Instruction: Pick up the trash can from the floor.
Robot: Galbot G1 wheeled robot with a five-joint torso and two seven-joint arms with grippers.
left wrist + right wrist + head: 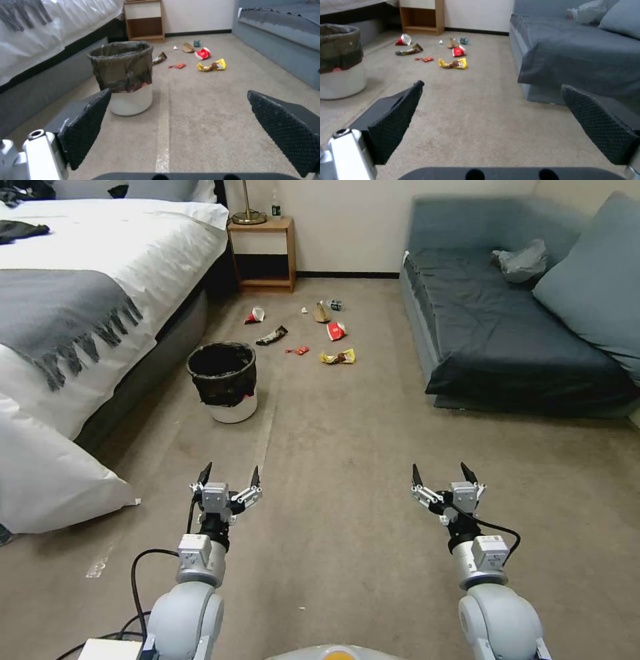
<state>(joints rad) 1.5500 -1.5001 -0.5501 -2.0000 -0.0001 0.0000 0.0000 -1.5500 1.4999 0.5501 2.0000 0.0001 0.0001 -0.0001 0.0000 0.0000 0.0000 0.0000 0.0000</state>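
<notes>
— Nearest to us, what do we have?

— Our left claw [227,475] and right claw [445,474] both hang over bare floor [347,460], level with each other and well apart. Each has its fingers spread wide, with nothing between them.

— And the trash can?

— The trash can [225,381] stands upright on the floor ahead of our left claw and well apart from it. Its black liner [223,373] is folded down over the rim, and the white body shows below. From the left wrist we see it just off to one side of the pale tape strip [162,130] that runs along the carpet.

— What crowds it?

— The bed [100,280] lies close along its left, with the dark bed base just beside the can. A white pillow [47,473] rests on the floor against the bed, nearer to us than the can.

— Beyond it?

— We see scattered litter [300,330] on the carpet past the can: a yellow wrapper [338,357], a red packet [336,331], a small red wrapper [298,351], a dark wrapper [272,336], a red-and-white cup [255,316]. The blue sofa [513,327] fills the right side. A wooden nightstand [263,253] stands against the far wall.
</notes>
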